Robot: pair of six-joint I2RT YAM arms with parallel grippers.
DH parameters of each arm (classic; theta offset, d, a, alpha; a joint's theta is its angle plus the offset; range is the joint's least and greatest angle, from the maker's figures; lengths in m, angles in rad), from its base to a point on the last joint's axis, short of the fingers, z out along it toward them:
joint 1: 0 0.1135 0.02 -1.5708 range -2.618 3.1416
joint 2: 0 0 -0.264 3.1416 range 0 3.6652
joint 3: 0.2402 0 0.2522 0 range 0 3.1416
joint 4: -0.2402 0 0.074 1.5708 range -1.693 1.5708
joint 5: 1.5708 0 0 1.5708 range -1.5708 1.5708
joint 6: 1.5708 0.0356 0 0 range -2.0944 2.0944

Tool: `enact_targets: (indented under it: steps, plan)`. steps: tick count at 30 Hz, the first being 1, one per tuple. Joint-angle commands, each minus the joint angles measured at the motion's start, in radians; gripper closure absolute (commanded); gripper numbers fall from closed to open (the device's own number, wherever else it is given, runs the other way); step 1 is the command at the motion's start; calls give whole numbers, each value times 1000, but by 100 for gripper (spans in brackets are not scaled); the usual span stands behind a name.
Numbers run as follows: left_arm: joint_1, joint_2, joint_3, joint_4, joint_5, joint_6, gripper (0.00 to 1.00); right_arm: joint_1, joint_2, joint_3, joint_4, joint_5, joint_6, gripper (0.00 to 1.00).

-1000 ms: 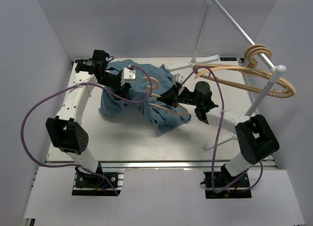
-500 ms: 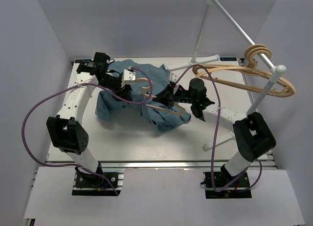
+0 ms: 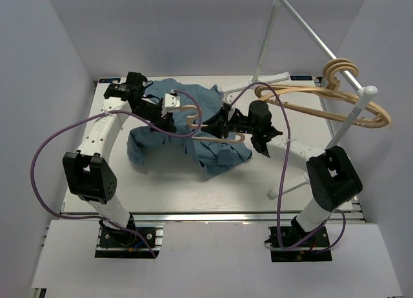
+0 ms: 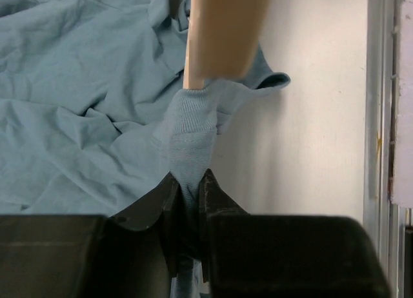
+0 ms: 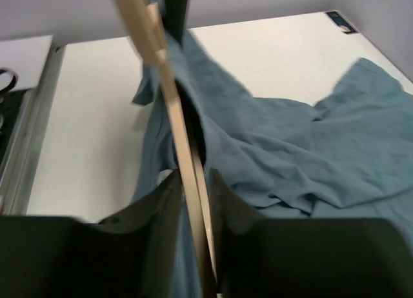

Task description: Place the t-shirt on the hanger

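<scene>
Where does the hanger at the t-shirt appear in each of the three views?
Top external: the hanger at picture centre, against the t-shirt.
Left wrist: top centre, a blurred tan end.
Right wrist: a slanted bar, top left to bottom centre.
Shared landmark: the t-shirt.

Robotics lab cell: white worktable (image 3: 193,191) between plain lilac walls (image 3: 181,33).
</scene>
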Motion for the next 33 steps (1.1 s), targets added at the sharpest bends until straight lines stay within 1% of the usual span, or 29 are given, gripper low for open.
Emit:
enact_targets:
  steps: [1,2,3,5,7,8,9,10,11,12,13,14,15,16,19,21,22,23,25,26,30,33]
  plan:
    - [-6,-12,-19,72,10,-73,100,2,-57,84,-11,180,-1,65]
    - [-6,-25,-22,114,-8,-99,100,2,-67,93,-77,220,-9,54]
    - [-5,-34,-27,139,-53,-168,100,2,-91,103,-103,287,-15,49]
    - [-5,-55,-39,211,-94,-222,100,2,-114,115,-180,386,-4,43]
    - [-3,-109,-85,266,-155,-302,100,9,-154,127,-232,449,13,39]
    - [-5,-133,-108,329,-176,-325,100,10,-165,135,-263,473,20,30]
    - [-5,-188,-137,367,-199,-380,100,24,-189,144,-330,530,26,28]
    - [-3,-218,-193,450,-241,-412,100,31,-199,168,-371,562,51,21]
    - [-5,-245,-221,495,-266,-450,100,42,-209,184,-419,581,59,11]
    - [-5,-274,-244,525,-291,-498,100,59,-229,195,-463,631,118,11]
    - [-5,-323,-286,570,-321,-515,100,68,-240,201,-532,644,147,11]
    - [-5,-344,-300,578,-326,-524,100,79,-260,195,-559,655,173,11]
    - [-3,-365,-310,578,-325,-524,100,99,-268,184,-576,656,254,11]
    - [-3,-393,-320,566,-318,-518,100,108,-275,172,-600,643,282,11]
    - [-3,-422,-335,550,-300,-514,100,150,-282,126,-643,635,423,11]
    - [-3,-437,-338,547,-297,-514,100,188,-271,89,-646,696,489,11]
    - [-5,-442,-340,549,-297,-515,100,196,-262,80,-645,714,564,11]
    - [-5,-446,-341,546,-292,-515,100,203,-254,74,-645,733,601,11]
    - [-5,-448,-341,541,-274,-508,100,238,-217,70,-639,799,631,11]
    - [-3,-447,-343,540,-271,-509,100,252,-184,80,-657,869,654,11]
    - [-3,-448,-344,535,-268,-509,100,306,-110,115,-671,958,697,11]
    - [-3,-451,-352,532,-260,-506,100,315,-65,126,-674,1006,729,11]
